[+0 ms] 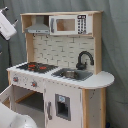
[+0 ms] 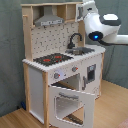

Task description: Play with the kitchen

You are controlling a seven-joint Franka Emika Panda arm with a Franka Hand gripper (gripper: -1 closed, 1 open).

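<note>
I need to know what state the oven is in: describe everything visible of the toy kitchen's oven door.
The oven door is a white panel with a large see-through window, hinged at its left edge. In the second exterior view it hangs open, swung outward sideways below the knob panel, under the black-red hob. It looks like painted wood. Nothing touches it; the robot arm is up by the shelf. In the first exterior view it is barely visible.

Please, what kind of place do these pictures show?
Probably a robot lab or test room, not a real kitchen. A toy kitchen stands on a wooden floor before a grey curtain, and a white robot arm reaches beside it.
</note>
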